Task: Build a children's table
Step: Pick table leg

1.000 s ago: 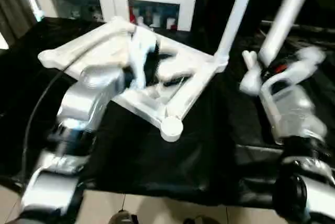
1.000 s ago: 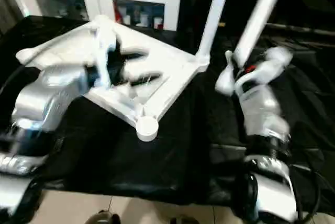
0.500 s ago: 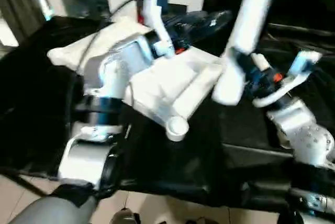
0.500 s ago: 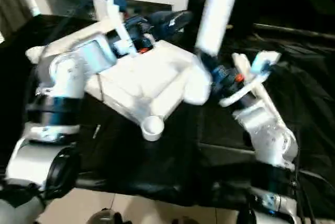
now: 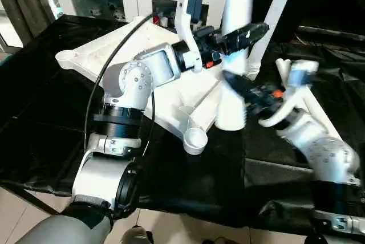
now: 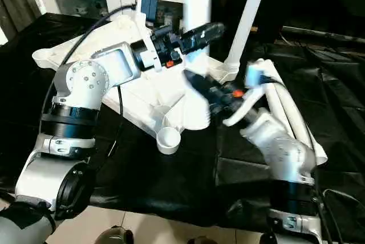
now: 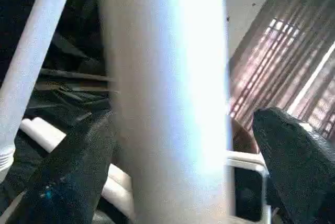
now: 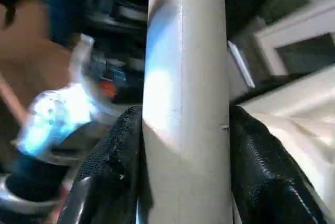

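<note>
**A:** Which way is the leg (image 5: 238, 39) running, relative to the fingers?

**B:** It is standing close to upright, its long axis running from six up to twelve o'clock in the head views. The right gripper (image 6: 201, 93) is reaching in from about four o'clock and clamping the tube low down, just above its wide lower end. In the right wrist view both black pads (image 8: 118, 166) are pressing against the tube's two sides.

**A:** And the left gripper (image 5: 242, 34)?

**B:** It is coming across from nine o'clock, higher up the same tube. Its fingers are standing wide, one on each side of the tube; in the left wrist view there is a gap at one finger (image 7: 293, 156), so I judge it is straddling the tube, not gripping.

**A:** Where is the leg heading?

**B:** The tabletop (image 5: 114, 56) is lying upside down on the black cloth (image 5: 45, 118), ribs up. A second leg (image 5: 274, 16) is already standing in the right corner socket. The open socket (image 5: 195, 139) at the near corner is sitting at about eight o'clock from the held leg's lower end, just beside it. The right arm is nearer that socket.

**A:** How is the leg looking?

**B:** Plain white, smooth, thicker toward the bottom.
</note>
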